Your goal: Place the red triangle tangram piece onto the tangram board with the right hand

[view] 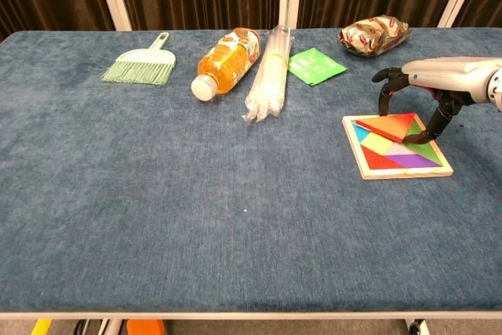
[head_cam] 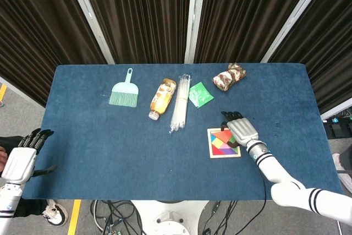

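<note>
The red triangle lies tilted on the far part of the wooden tangram board, over the coloured pieces set in it. My right hand arches over the board's far right corner and pinches the triangle, with fingertips at its far edge and the thumb at its right corner. In the head view the right hand hides the board's upper right corner, and most of the red triangle shows. My left hand hangs off the table's near left corner, fingers apart, holding nothing.
Along the far side of the blue table lie a green hand brush, an orange drink bottle on its side, a clear plastic tube bundle, a green packet and a brown patterned snack bag.
</note>
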